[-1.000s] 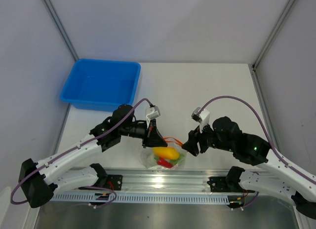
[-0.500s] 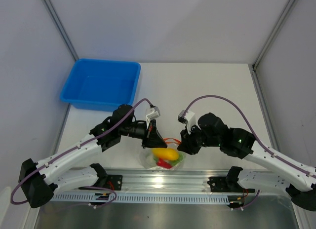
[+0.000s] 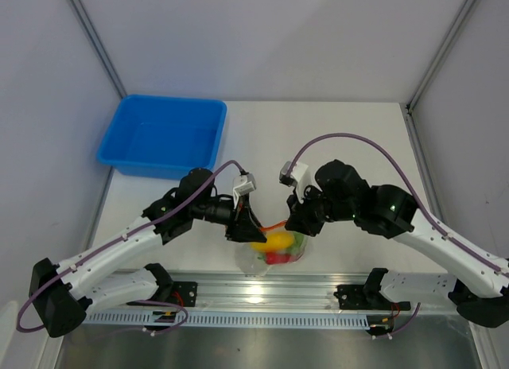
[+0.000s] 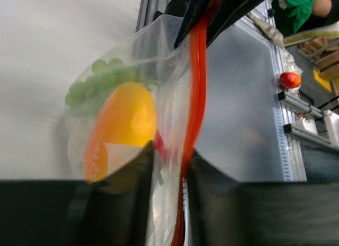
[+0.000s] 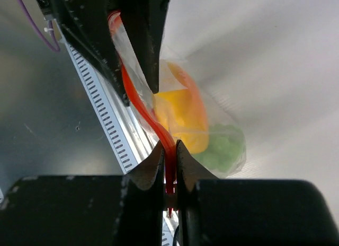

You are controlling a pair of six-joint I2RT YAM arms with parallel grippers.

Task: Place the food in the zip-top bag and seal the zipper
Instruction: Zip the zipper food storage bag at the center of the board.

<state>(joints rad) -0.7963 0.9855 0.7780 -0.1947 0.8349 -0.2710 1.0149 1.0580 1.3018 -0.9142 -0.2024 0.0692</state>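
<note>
Far left on the counter point(image 3: 350, 138) sits the blue bin point(image 3: 163, 142), well apart from the work and out of my way. Barely moving, my left tool point(image 3: 253, 224) is opening to a narrow slot around the left end of the zipper point(image 3: 275, 224). From its wrist view the red-orange strip runs straight away from the fingers toward the other arm.

The bag point(image 3: 270, 256) hangs below that strip at the near edge of the counter. I cannot tell whether its bottom rests on anything. Inside it I see the yellow-orange piece point(image 3: 275, 242), the grapes point(image 3: 297, 243) and a bit of red chili point(image 3: 274, 258). I can't make out the cauliflower.

On the right, my right tool point(image 3: 296, 223) is almost fully shut, nipping the strip's other end between its fingertips.

So the zipper's long axis lies left to right, strung between the two tools with a slight curve, mouth up and food below. Only a short stretch separates the tools, and neither arm is clearly nearer. I judge the next move runs along that axis, one tool holding the strip while the other slides to press it shut. Whether it is sealed yet I can't tell.
</note>
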